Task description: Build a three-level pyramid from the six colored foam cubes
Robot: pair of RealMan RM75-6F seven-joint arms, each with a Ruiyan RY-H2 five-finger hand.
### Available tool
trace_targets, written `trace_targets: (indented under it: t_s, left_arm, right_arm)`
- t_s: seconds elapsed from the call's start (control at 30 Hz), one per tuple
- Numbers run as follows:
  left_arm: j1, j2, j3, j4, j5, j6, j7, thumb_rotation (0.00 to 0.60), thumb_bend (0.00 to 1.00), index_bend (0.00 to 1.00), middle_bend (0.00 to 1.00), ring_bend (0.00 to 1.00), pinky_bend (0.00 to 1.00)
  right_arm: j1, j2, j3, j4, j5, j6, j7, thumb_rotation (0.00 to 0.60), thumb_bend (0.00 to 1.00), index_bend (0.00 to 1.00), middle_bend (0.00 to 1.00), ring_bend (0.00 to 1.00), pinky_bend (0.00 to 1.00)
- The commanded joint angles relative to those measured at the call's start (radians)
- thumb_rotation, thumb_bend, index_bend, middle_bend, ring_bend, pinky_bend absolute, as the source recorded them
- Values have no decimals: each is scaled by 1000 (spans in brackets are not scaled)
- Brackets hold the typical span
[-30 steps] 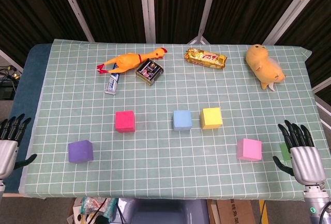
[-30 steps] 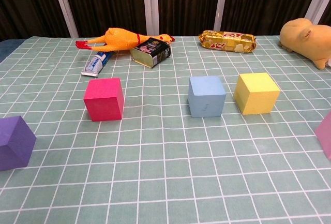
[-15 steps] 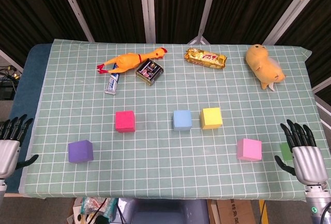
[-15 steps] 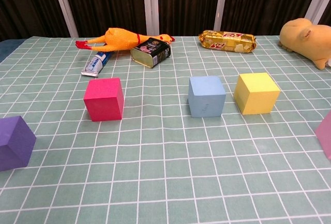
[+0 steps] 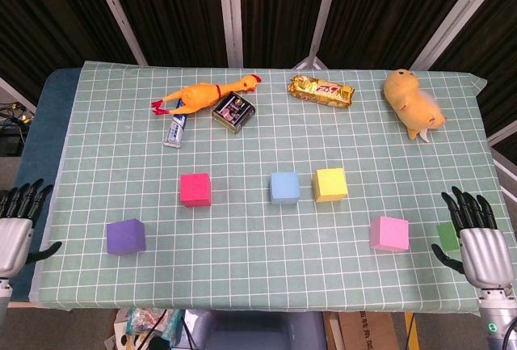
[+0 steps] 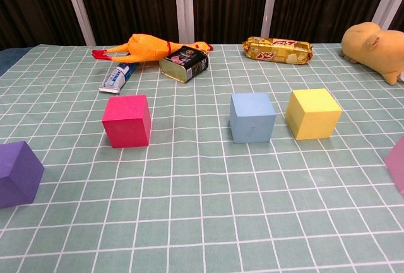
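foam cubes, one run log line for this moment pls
stage: not started | cubes: six, all loose, none stacked | left hand: open, at table edge | right hand: open, by green cube

Green cube (image 5: 447,235) seemingly behind right hand (image 5: 483,251)

Rubber chicken (image 5: 203,94), toothpaste tube (image 5: 176,130), tin (image 5: 234,111), snack bar (image 5: 321,90), perhaps a plush toy (image 5: 414,101).

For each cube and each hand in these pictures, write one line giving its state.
Red cube: flat, unstacked.
Purple cube: flat, alone.
Blue cube: flat, beside yellow.
Yellow cube: flat, unstacked.
Pink cube: flat, alone.
Green cube: partly hidden.
Left hand: open, empty.
Right hand: open, empty.
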Motion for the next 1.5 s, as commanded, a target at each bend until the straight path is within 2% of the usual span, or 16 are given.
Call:
trace_targets:
  t_s: [0.03, 0.2, 0.33, 0.47, 0.67, 0.8, 1.0, 1.13, 1.33, 1.5]
  left_arm:
    - [-11, 9, -3, -25, -2, -14, -1, 600, 0, 0, 0, 0, 14]
    - [-39, 28, -14, -83, -3, -47, 42, 600, 0, 0, 0, 0, 17]
    - [-83, 56, -39, -191, -45, -111, 91, 600, 11, 0, 1, 0, 36]
    - [-134, 79, -77, -290, -97, -170, 148, 600, 52, 0, 53, 1, 73]
    - [-223, 88, -133, -389, -201, -259, 254, 600, 62, 0, 132, 7, 91]
    - [-307, 79, -182, -436, -338, -328, 358, 600, 62, 0, 168, 16, 96]
    - [-431, 11, -221, -437, -533, -371, 504, 600, 105, 0, 223, 29, 105]
    - [-525, -78, -225, -389, -650, -378, 615, 600, 140, 0, 242, 31, 107]
    - [-612, -167, -216, -349, -773, -348, 715, 600, 142, 0, 244, 31, 107]
    - [-657, -217, -206, -321, -828, -321, 753, 600, 148, 0, 241, 31, 107]
  right_arm:
    - [0, 2, 2, -6, 9, -7, 1, 600, 240, 0, 0, 0, 0]
    - [3, 5, 7, -12, 21, -16, 12, 600, 240, 0, 0, 0, 0]
    - [5, 6, 10, -12, 26, -20, 22, 600, 240, 0, 0, 0, 0]
    - [7, 6, 10, -13, 26, -24, 32, 600, 240, 0, 0, 0, 0]
    - [9, 8, 12, -14, 30, -28, 49, 600, 241, 0, 0, 0, 0]
    - [10, 12, 15, -18, 36, -35, 67, 600, 240, 0, 0, 0, 0]
    - [16, 12, 15, -19, 38, -46, 85, 600, 240, 0, 0, 0, 0]
    - [19, 13, 13, -19, 35, -53, 98, 600, 240, 0, 0, 0, 0]
    - [21, 16, 14, -22, 39, -59, 111, 600, 240, 0, 0, 0, 0]
    - [22, 19, 13, -24, 38, -61, 119, 600, 240, 0, 0, 0, 0]
